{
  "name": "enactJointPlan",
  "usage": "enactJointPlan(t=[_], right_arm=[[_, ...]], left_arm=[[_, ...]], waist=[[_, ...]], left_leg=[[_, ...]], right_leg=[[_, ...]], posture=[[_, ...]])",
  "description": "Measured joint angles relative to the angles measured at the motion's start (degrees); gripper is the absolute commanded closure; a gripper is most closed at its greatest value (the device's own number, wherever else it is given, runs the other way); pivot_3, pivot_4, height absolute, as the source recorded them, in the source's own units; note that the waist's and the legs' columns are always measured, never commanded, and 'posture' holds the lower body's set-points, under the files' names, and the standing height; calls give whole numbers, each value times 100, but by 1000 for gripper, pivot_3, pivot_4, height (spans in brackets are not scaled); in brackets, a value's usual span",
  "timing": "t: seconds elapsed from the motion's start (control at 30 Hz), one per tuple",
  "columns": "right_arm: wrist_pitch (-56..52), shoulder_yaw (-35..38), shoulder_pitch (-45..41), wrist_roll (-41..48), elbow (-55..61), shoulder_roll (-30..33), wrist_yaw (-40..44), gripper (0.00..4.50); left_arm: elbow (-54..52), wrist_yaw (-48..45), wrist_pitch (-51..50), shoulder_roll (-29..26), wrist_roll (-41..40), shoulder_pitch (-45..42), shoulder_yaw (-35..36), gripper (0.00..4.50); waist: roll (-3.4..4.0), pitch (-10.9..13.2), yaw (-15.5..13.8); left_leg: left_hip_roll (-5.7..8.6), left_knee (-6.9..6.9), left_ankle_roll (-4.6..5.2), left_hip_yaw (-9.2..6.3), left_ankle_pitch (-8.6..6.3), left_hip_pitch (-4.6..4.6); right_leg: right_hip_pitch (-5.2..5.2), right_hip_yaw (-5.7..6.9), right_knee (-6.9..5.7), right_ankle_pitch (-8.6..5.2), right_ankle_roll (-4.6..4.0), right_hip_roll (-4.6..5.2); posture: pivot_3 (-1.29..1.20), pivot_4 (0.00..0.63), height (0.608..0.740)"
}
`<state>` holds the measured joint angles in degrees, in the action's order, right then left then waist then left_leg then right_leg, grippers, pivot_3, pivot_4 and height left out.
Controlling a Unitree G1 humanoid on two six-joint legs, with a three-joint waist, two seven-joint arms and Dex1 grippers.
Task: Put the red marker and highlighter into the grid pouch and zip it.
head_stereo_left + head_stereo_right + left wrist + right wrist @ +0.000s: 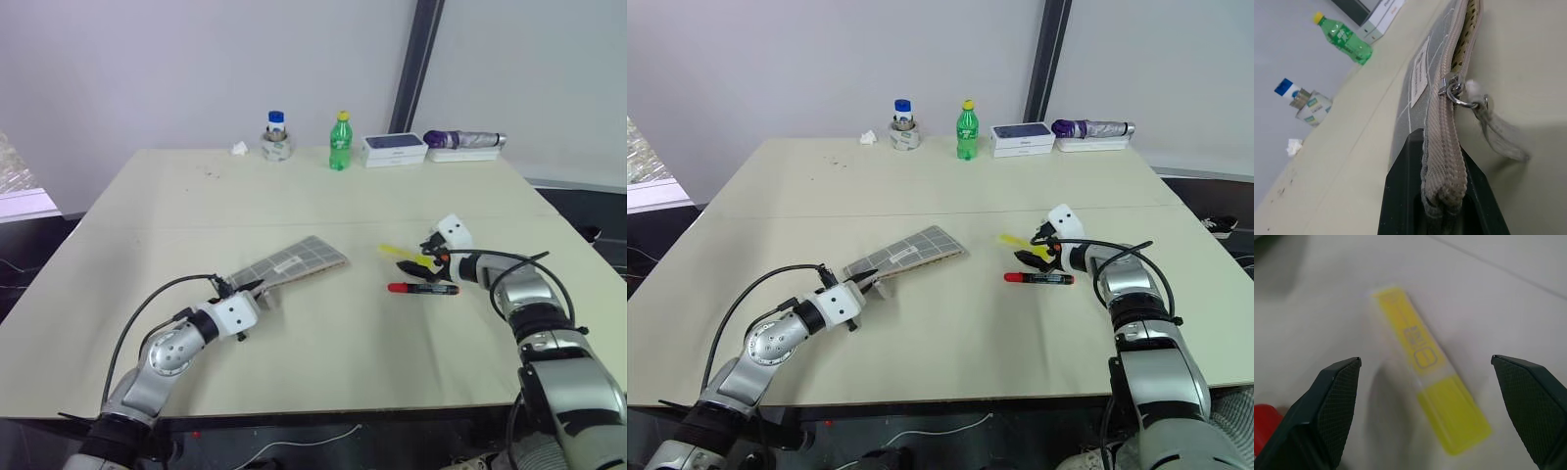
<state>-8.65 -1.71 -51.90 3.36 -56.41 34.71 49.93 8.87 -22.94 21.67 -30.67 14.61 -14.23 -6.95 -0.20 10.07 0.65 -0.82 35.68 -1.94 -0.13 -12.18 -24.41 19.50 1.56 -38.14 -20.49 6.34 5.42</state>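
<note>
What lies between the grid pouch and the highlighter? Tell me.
Only bare tabletop separates the grid pouch from the highlighter, as the left eye view shows.

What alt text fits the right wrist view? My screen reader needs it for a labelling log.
The open right gripper hangs over the yellow highlighter, which lies flat on the pale table between the two black fingers, untouched. The red marker lies on the table beside one finger.

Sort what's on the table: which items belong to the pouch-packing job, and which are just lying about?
Job: grid pouch, held at its edge by the left pincer; highlighter, between the open right pincer's fingers; red marker.

Lying about: green bottle, white box, folded umbrella, tape roll.
</note>
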Motion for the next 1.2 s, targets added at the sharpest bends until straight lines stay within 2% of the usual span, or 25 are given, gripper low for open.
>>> enactJointPlan(t=[0.07, 0.17, 0.33, 0.5, 0.57, 0.63, 0.73, 0.9, 1.03, 1.2], right_arm=[[85, -25, -112, -106, -336, -9, -36, 65], [183, -21, -298, -212, -663, -27, -62, 875], [358, -20, -381, -304, -806, -91, -90, 3530], [389, 60, -320, -168, -437, -93, 302, 3607], [102, 239, 125, 223, 678, -94, 635, 3607], [-431, 336, 897, 738, 2333, -141, 878, 3607], [-1252, 291, 2009, 1355, 4368, -320, 893, 3607], [-2130, 250, 3111, 1822, 6274, -515, 337, 3607], [-2182, -61, 3324, 1534, 6574, -763, -301, 3607], [-1924, -325, 3064, 1017, 6314, -783, -741, 3607]], left_arm=[[-11, 38, -23, 2, 0, -3, 5, 4500], [-53, 79, -112, 50, 2, -6, 3, 4500], [-119, 152, -178, 116, 34, -5, -7, 4500], [-124, 169, -216, 105, 38, 2, -6, 4500], [-122, 165, -210, 79, 31, -6, -6, 4500], [-114, 161, -214, 61, -9, -11, 16, 4500], [-111, 153, -225, 62, -73, -8, 78, 4500], [-105, 95, -235, 88, -189, -3, 108, 4500], [-98, 26, -228, 89, -278, -37, 109, 4500], [-62, -53, -199, 40, -286, -121, 110, 4500]], waist=[[0, 0, 2], [1, 0, 11], [1, 0, 9], [4, 2, 11], [4, 3, 3], [4, 2, -15], [4, 3, -22], [3, 2, -20], [3, 2, 3], [3, 2, -3]], left_leg=[[1, 1, 0, 0, 0, 0], [0, 0, -1, 0, 0, 0], [1, 0, -4, 0, 2, 0], [0, -1, -5, 0, 3, 0], [-3, -4, -5, -3, 2, -1], [-4, -5, -5, -7, 3, -5], [0, -1, -5, -9, 3, -8], [0, 11, -1, -19, 0, -2], [0, 10, -2, -18, 0, -1], [8, 8, -2, -15, 1, -2]], right_leg=[[0, 0, 0, 0, 0, 2], [0, 0, -1, 0, 0, 1], [0, 0, -1, 0, 0, 2], [1, 0, -1, 0, 0, 2], [0, 1, 1, 0, 0, 0], [0, 5, 4, 0, 0, 1], [0, 7, 3, 0, 0, 5], [-9, 10, -2, 1, 1, 3], [-3, 7, -7, 1, 1, -1], [-2, 6, -3, 1, 1, -1]], posture=[[0, 150, 740], [0, 150, 740], [0, 150, 740], [0, 150, 740], [0, 150, 740], [0, 150, 740], [0, 150, 740], [0, 150, 740], [0, 150, 740], [0, 150, 740]])
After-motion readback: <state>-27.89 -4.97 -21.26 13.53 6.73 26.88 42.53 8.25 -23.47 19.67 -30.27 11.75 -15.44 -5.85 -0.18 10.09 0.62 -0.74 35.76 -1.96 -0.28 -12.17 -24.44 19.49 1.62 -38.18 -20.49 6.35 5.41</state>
